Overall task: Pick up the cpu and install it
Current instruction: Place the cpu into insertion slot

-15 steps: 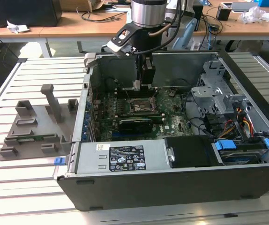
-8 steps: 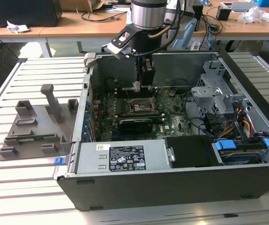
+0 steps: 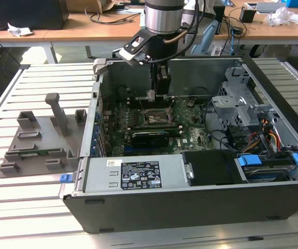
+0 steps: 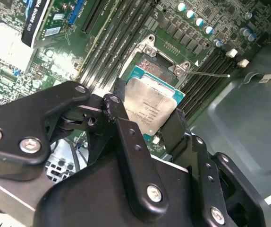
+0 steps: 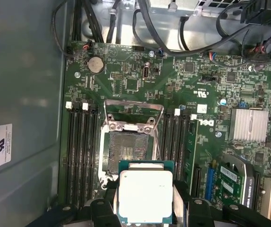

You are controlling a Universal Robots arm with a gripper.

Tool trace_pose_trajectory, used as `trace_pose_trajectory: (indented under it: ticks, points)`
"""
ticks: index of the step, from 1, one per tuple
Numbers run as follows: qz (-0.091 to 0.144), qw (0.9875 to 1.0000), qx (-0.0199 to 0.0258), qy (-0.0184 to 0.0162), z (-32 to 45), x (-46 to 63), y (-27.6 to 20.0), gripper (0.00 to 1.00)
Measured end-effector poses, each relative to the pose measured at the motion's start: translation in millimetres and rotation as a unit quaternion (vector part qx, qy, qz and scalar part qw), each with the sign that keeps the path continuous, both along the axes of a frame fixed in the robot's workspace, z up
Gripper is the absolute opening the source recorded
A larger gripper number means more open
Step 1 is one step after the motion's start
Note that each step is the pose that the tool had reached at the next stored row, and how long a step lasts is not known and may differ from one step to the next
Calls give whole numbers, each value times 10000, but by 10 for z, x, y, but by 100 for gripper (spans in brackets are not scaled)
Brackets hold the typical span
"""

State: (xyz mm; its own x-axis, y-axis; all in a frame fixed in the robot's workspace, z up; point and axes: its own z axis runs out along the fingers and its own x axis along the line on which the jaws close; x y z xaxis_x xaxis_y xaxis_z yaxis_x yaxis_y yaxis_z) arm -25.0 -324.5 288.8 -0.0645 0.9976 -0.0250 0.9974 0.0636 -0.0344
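Looking through both wrist views, we saw the gripper [image 4: 145, 118] with its jaws closed on two opposite edges of the cpu [image 5: 145, 196], metal top up. The chip hung clear above the motherboard [image 5: 135, 85] inside the open computer case [image 3: 190, 202], close over the open socket [image 5: 128, 151] but not yet seated in it. We judged the pick-up done and the install in hand; seating the chip, we reckoned, would call for squaring it level over the socket and a slow, gentle descent, since a tilted chip could damage the contacts.
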Motion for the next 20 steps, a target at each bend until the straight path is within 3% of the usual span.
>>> trace_pose_trajectory:
  ticks: [4, 6, 7, 12, 13, 20]
  points:
    - [-2, 10000, -3, 0, -81, 1, 21, 55]
    - [-1, 10000, -45, 0, -172, 14, 149, 55]
    - [0, 10000, -47, 0, -220, 19, 157, 55]
    - [-2, 10000, -46, 0, -326, 26, 159, 55]
    - [-2, 10000, -47, 0, -390, 26, 158, 55]
    - [-1, 10000, -47, 0, -584, 40, 158, 55]
